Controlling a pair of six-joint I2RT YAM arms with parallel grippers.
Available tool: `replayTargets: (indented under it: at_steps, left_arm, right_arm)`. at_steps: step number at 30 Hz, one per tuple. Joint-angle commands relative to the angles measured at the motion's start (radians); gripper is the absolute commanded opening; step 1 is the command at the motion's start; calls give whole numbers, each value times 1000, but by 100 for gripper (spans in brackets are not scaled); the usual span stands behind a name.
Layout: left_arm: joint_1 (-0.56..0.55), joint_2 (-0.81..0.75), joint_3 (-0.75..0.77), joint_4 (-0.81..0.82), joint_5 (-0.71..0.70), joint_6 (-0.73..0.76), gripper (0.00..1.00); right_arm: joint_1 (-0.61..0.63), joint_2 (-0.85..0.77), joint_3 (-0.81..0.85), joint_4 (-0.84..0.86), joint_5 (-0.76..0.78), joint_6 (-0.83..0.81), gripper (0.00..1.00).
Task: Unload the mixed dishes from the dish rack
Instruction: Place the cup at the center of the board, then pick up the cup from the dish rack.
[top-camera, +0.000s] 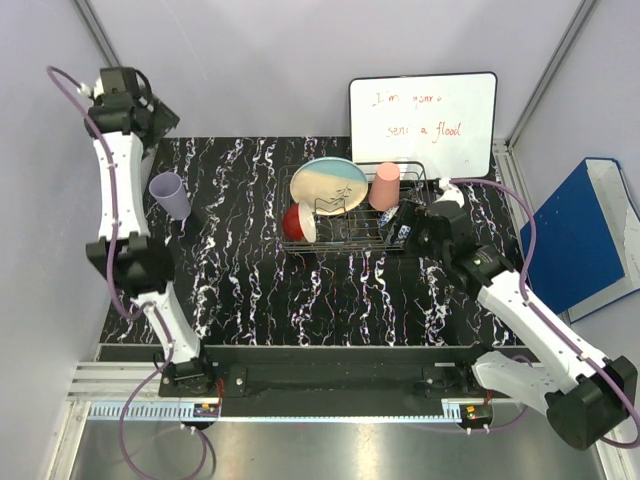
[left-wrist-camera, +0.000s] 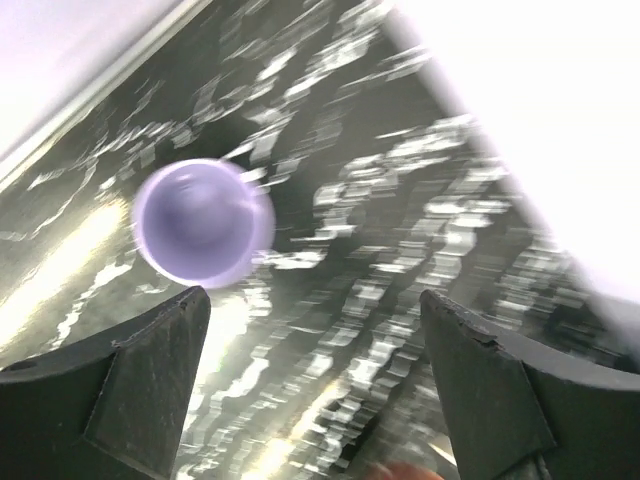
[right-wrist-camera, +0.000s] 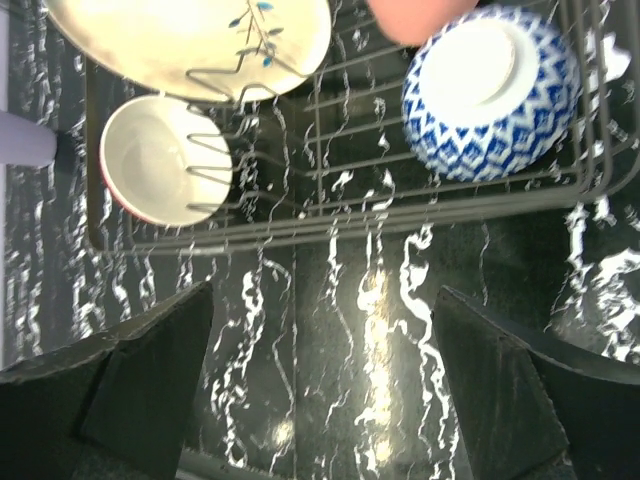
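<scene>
One black marbled surface (top-camera: 250, 300) between pale walls (top-camera: 250, 60); left hand (left-wrist-camera: 312, 300) and right hand (right-wrist-camera: 325, 292) hover over it, wide open, empty.

The desk (top-camera: 250, 300) is black with white marble veining, and the lavender cup (top-camera: 168, 194) is plain. The grey wire rack (top-camera: 350, 228) carries a cream and light-blue plate (top-camera: 328, 185) with a blue leaf sprig, a salmon-pink cup (top-camera: 385, 185), a red bowl (top-camera: 297, 222) that is cream inside, and a blue-and-white triangle-patterned bowl (right-wrist-camera: 490, 135). The board (top-camera: 422, 122) is white with red writing.
</scene>
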Motion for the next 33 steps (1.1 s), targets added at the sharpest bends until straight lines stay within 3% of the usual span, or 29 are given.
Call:
replayTargets:
  at_steps: [1, 5, 6, 8, 11, 17, 23, 33]
  left_arm:
    - [-143, -200, 82, -26, -20, 6, 90]
    - [-415, -361, -84, 70, -97, 75, 89]
    - [-543, -450, -249, 186, -90, 97, 89]
    - [-701, -530, -412, 308, -102, 101, 88]
    - [-821, -636, -685, 364, -131, 80, 87]
    - [-857, -864, -982, 431, -149, 74, 86]
    - [-859, -1041, -1086, 445, -186, 104, 86]
    - [-859, -1034, -1152, 447, -194, 120, 86]
  right_arm:
    - [0, 59, 117, 34, 105, -77, 100]
    - [-1, 213, 215, 58, 212, -146, 100]
    - [-3, 252, 243, 58, 230, -173, 100]
    - [-4, 384, 340, 60, 285, -209, 100]
    - [-15, 551, 490, 43, 330, -264, 99]
    - [-35, 778, 734, -8, 402, -313, 100]
    - [-47, 875, 834, -18, 418, -338, 100]
    - [-84, 940, 828, -37, 402, -327, 100]
